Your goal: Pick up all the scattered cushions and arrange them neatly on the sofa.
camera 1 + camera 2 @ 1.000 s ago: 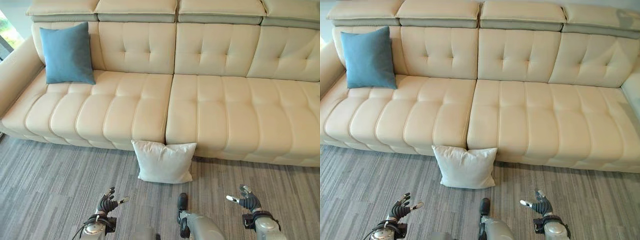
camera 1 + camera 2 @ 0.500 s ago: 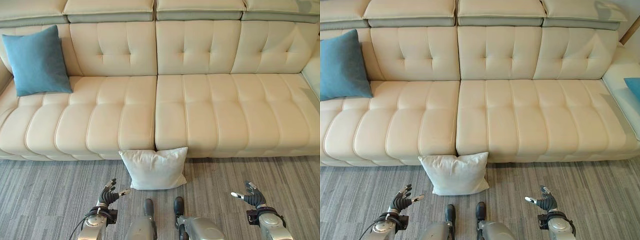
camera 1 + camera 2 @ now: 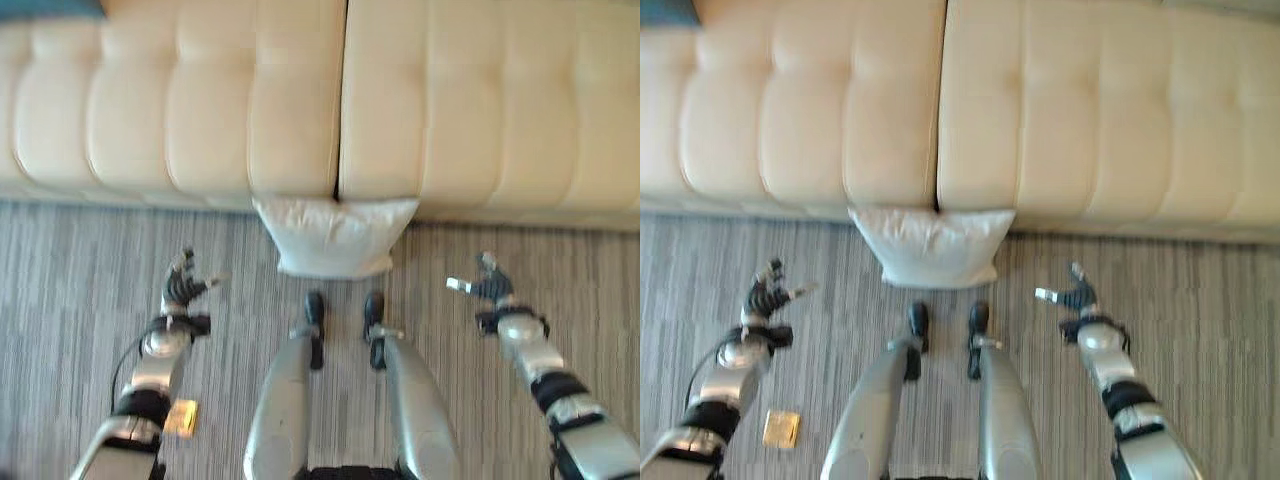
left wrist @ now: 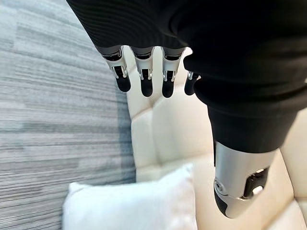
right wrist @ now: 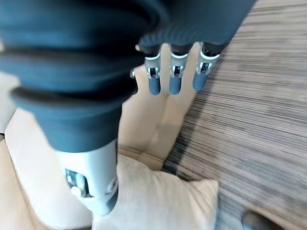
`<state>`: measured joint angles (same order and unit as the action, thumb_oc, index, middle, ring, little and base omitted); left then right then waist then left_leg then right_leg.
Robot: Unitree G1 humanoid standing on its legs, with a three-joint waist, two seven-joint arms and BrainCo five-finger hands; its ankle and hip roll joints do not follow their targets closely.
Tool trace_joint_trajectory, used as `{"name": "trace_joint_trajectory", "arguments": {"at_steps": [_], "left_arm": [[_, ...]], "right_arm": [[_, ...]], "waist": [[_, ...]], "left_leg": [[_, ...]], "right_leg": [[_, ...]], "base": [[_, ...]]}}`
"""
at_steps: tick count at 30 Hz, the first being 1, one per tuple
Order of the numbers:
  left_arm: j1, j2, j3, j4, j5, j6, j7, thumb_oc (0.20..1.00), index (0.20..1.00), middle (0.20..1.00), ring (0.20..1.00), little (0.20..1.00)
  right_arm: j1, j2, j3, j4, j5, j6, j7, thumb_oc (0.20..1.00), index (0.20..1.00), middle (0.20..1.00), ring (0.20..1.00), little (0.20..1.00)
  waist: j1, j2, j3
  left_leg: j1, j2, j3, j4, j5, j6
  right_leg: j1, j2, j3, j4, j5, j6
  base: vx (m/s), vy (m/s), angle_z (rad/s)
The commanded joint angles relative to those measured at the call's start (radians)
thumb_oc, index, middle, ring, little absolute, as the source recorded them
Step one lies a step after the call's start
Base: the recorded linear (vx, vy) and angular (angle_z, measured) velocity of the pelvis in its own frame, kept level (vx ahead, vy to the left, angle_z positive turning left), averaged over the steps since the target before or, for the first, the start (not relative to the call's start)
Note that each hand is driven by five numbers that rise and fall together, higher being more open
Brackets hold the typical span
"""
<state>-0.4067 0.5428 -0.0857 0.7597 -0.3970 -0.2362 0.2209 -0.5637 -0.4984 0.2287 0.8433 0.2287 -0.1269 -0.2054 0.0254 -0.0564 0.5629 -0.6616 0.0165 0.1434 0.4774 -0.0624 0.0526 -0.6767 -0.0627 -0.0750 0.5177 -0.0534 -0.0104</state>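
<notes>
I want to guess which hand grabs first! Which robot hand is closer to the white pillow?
Right hand, only slightly; it hovers beside the white pillow's right side. The left hand hovers a bit farther off its left.

carpet open both sides | white cushion touching sofa front

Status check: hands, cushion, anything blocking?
Left hand and right hand open, empty. White cushion on floor against sofa, between hands. Nothing blocking.
</notes>
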Motion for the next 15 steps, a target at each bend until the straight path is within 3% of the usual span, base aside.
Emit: {"name": "trace_joint_trajectory", "arguments": {"at_steps": [1,6,14,15], "left_arm": [[-0.109,0.082,-0.055,0.068,-0.107,-0.065,0.065,1.0,1.0,1.0,1.0,1.0],[-0.304,0.12,-0.15,0.121,-0.123,-0.058,0.08,1.0,1.0,1.0,1.0,1.0],[-0.637,0.072,-0.337,0.162,-0.141,-0.05,0.087,1.0,1.0,1.0,1.0,1.0],[-0.666,0.055,-0.349,0.157,-0.14,-0.052,0.087,1.0,1.0,1.0,1.0,1.0]], "right_arm": [[-0.113,-0.077,0.064,0.095,0.11,-0.028,-0.069,1.0,1.0,1.0,1.0,1.0],[-0.354,-0.093,0.111,0.156,0.219,-0.038,-0.115,1.0,1.0,1.0,1.0,1.0],[-0.655,0.042,0.229,0.153,0.33,-0.072,-0.16,1.0,1.0,1.0,1.0,1.0],[-0.674,0.07,0.24,0.131,0.342,-0.085,-0.16,0.865,0.865,0.865,0.865,0.865]], "waist": [[-0.01,-0.005,-0.054],[-0.023,0.015,-0.043],[-0.017,0.064,-0.043],[-0.016,0.067,-0.044]], "left_leg": [[-0.157,0.023,-0.043,0.177,-0.14,-0.064],[-0.418,0.02,-0.05,0.3,-0.148,-0.06],[-0.624,-0.008,-0.058,0.43,-0.17,-0.044],[-0.628,-0.009,-0.062,0.434,-0.17,-0.042]], "right_leg": [[-0.132,-0.082,0.06,0.048,-0.061,0.07],[-0.399,-0.074,0.094,0.197,-0.1,0.053],[-0.627,-0.068,0.124,0.375,-0.147,0.034],[-0.631,-0.068,0.122,0.383,-0.152,0.03]], "base": [[-0.15,0.009,0.07],[-0.04,-0.006,0.05],[0.01,-0.018,0.04],[0.01,-0.055,0.09]]}}
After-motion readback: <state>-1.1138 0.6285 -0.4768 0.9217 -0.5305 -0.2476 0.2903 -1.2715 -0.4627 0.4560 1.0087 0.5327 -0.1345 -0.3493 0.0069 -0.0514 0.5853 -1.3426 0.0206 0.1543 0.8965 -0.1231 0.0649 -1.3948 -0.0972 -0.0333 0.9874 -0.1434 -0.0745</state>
